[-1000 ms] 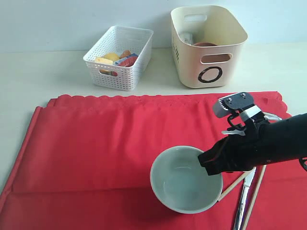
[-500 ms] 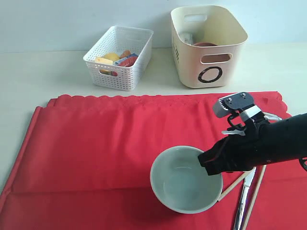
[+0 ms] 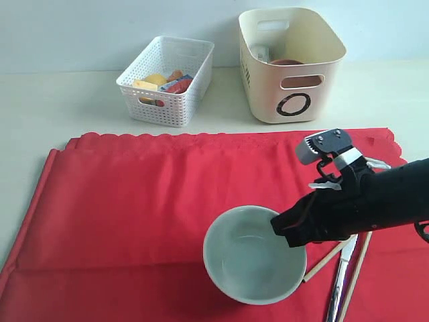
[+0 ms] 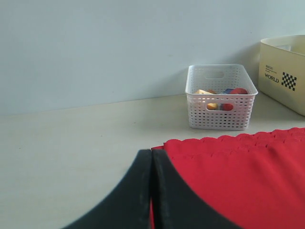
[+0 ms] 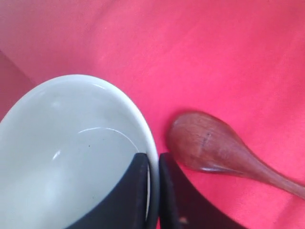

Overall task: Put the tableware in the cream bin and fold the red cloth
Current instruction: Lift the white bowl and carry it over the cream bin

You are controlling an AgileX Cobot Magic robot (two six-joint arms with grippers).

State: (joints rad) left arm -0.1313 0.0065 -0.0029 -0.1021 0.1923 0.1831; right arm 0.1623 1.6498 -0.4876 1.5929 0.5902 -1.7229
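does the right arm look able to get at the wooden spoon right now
Probably not yet: the right gripper is shut on the bowl, at its rim. The spoon lies uncovered on the red cloth beside it; nothing else blocks it.

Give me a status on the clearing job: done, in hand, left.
Done: something brown, likely the plate, sits in the cream bin. In hand: the right tool clamps the bowl rim. Left: spoon, knife, chopsticks on the red cloth, which lies unfolded.
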